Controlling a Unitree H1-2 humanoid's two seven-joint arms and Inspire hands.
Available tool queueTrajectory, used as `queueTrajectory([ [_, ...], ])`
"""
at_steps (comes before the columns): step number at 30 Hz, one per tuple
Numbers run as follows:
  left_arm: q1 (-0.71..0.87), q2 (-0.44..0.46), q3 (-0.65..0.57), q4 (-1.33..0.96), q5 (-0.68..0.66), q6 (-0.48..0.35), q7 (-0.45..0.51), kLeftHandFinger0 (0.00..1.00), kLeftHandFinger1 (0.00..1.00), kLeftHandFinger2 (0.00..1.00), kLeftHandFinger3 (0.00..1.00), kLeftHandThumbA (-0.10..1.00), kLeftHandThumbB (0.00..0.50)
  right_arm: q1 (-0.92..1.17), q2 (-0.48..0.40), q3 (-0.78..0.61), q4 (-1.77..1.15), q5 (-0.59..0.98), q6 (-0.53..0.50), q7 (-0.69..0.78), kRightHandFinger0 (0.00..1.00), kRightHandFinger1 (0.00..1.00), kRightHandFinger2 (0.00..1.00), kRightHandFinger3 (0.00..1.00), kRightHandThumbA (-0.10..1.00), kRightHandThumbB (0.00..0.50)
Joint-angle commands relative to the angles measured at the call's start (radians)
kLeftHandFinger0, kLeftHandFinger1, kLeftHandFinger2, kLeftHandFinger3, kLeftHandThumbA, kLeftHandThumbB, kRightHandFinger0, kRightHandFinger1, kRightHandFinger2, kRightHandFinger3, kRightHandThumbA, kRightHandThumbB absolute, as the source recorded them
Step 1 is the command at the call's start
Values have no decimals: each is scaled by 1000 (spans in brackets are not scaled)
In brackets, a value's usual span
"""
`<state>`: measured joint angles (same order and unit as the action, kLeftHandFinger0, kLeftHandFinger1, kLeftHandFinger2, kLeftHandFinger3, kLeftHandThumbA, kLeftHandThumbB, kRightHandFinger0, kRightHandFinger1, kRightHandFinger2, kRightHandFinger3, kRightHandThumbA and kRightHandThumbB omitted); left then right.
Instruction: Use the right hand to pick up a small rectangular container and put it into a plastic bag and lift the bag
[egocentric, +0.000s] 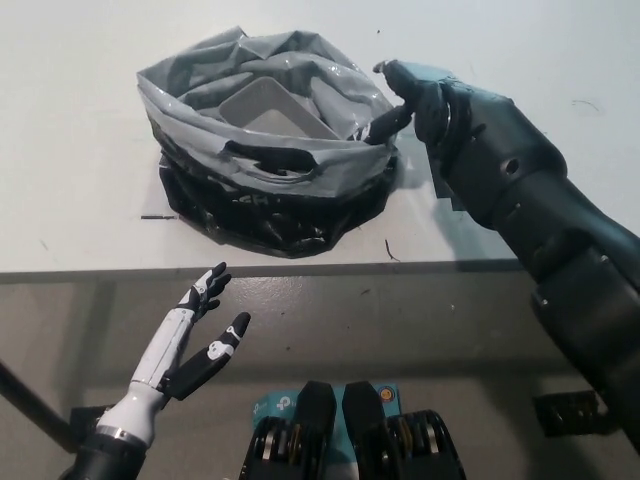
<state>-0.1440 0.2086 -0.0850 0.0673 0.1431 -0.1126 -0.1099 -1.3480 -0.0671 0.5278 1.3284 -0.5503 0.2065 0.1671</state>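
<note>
The small grey rectangular container (262, 107) lies inside the crumpled grey-and-black plastic bag (270, 165), toward the bag's far side. The bag sits on the white desk (70, 150). The black right hand (405, 95) is at the bag's right rim, its fingers open, one touching the plastic there. The white left hand (200, 335) rests below the desk's near edge, fingers spread, holding nothing.

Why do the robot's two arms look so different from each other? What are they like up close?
They are built unalike. The left hand is slim, with white shells, black fingertips and black joints, on a thin white forearm ending in a grey cuff. The right hand and its arm are dark throughout, with bulky rounded matte casings in blocky segments and a greyish-teal sheen. No loose cables or markings show on either.
</note>
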Motion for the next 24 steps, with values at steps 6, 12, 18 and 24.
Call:
queueTrajectory([
  [6,-11,16,2,-29,1,-23,-10,1000,1000,1000,1000,615,147,-79,-8,-75,2,56,18,-53,155,184,330,891,774,375],
  [12,-20,20,0,-28,7,-7,-11,1000,1000,1000,1000,557,174,-93,-7,-241,-29,170,18,-58,41,160,345,655,554,306],
  [18,-30,21,-1,-27,4,-2,-14,1000,1000,1000,1000,474,185,-125,-6,-357,-35,233,67,-47,0,42,145,650,498,281],
  [24,-34,24,-3,-28,1,7,-20,1000,1000,1000,1000,449,177,-138,-9,-442,-41,296,80,-30,0,139,352,407,444,256],
])
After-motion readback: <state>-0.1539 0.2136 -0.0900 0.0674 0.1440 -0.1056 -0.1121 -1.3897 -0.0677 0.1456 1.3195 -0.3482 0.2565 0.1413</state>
